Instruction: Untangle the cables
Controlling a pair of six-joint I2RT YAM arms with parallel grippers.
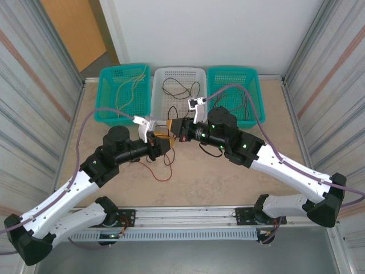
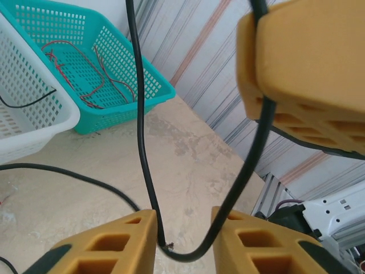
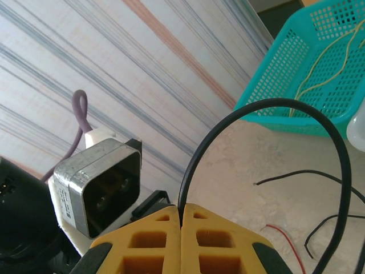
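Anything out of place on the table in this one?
Yes: a thin red wire and a thin black wire lie loose on the beige tabletop, outside the three plastic mesh baskets that hold other wires.

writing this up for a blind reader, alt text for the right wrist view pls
The right pincer is shut on a black cable that arches up and over to the right. Behind, a teal basket holds yellow cables; a red cable lies on the table.

Overhead view looking down from behind, wrist views close, raised, facing each other across the table (image 1: 228, 177)
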